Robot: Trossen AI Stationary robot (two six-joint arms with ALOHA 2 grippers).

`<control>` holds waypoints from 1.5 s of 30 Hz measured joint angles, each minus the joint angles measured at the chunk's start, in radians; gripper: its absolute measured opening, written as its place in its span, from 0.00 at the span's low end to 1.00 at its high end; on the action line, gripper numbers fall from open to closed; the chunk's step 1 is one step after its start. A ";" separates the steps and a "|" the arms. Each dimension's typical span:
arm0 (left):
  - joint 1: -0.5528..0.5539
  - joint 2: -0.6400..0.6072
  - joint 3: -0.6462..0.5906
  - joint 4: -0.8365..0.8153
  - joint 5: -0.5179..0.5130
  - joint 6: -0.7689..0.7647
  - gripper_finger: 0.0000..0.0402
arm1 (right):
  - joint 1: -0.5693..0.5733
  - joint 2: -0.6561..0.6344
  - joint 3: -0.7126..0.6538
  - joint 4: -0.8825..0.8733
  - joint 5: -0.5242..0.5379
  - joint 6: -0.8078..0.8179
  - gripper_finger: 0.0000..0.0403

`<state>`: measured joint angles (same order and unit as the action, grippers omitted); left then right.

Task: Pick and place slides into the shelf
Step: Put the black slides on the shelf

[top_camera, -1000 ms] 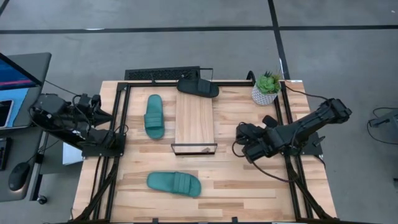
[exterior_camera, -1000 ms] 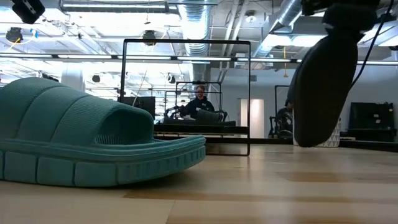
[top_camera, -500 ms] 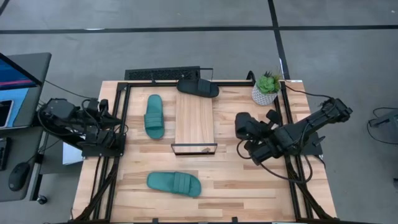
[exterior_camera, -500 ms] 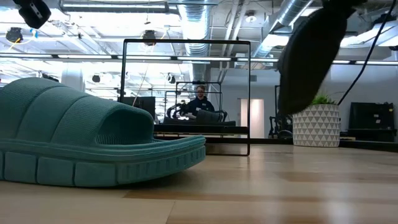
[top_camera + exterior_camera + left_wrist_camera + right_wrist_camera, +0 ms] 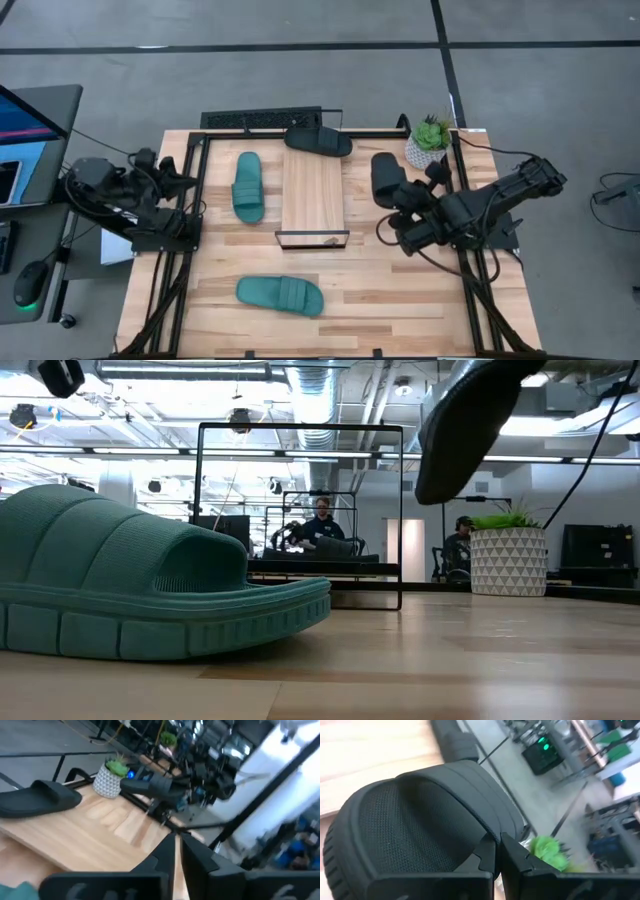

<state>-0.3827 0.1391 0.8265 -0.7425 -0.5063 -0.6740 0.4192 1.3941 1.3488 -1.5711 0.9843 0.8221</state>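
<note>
1. Four slides show on or over one light-wood tabletop (image 5: 400, 290), which is ringed by black frame rails and stands on a grey concrete floor; the low view looks past it into a workshop with ceiling pipes, where a person sits at a desk.
2. The shelf (image 5: 313, 195), a plank on a thin black wire frame, stands at the tabletop's centre, its long side running from 12 to 6 o'clock.
3. One teal slide (image 5: 248, 186) lies just beside the shelf at its 9 o'clock; the other teal slide (image 5: 281, 295) lies apart at the shelf's 7 o'clock, close to the low camera.
4. A black slide (image 5: 318, 141) rests at the shelf's 12 o'clock end, by the far rail.
5. The right gripper (image 5: 495, 851) is clamped on the strap of the second black slide (image 5: 386, 179), held clear of the tabletop at the shelf's 3 o'clock, with bare wood under it.
6. A potted plant (image 5: 428, 141) in a white patterned pot stands at 1 o'clock, just beside the lifted slide, narrowing the room there.
7. The left gripper (image 5: 178, 847) holds nothing, its fingers nearly together, and waits outside the rail at 9 o'clock.
8. Bare tabletop lies at 4 to 6 o'clock of the shelf; a monitor and a mouse sit off the tabletop at far 9 o'clock.
</note>
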 joint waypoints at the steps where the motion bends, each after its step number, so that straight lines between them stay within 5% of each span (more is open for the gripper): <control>1: 0.000 0.005 0.000 0.020 -0.007 -0.022 0.08 | -0.003 0.000 0.007 0.000 0.012 -0.014 0.00; 14: 0.000 0.195 0.000 0.074 -0.157 -0.482 0.40 | -0.001 0.000 0.158 0.011 0.147 -0.242 0.00; 27: 0.093 0.360 0.000 0.230 -0.308 -0.555 0.50 | -0.001 0.000 0.220 0.211 0.172 -0.616 0.00; 45: 0.448 0.630 0.000 0.488 0.299 -0.502 0.50 | 0.107 -0.008 0.243 0.535 0.182 -0.954 0.00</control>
<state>0.0657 0.7696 0.8265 -0.2544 -0.2072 -1.1764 0.5262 1.3865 1.5923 -1.0362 1.1664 -0.1323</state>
